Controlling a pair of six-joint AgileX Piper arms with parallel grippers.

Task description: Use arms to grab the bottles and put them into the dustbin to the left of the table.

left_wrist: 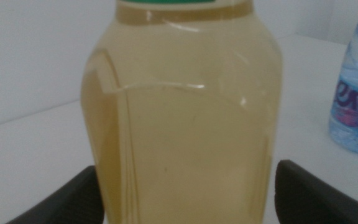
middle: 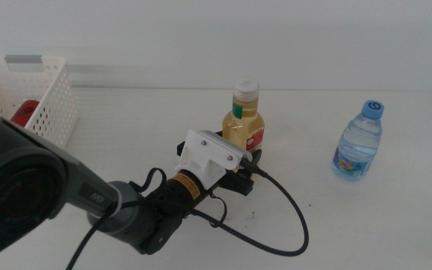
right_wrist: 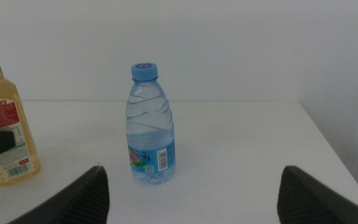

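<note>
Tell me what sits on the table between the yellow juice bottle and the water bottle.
Nothing: in the middle view, only bare table separates the juice bottle from the water bottle. The right wrist view shows the same empty gap.

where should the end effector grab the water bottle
Around the ribbed middle of the water bottle, coming in level from the front with one jaw on each side. It stands upright and alone, and the right end effector already faces it with jaws open. The neck under the cap is narrower.

Yellow juice bottle (middle: pixel 244 120) – white cap; clear water bottle (middle: pixel 358 143) – blue cap.
</note>
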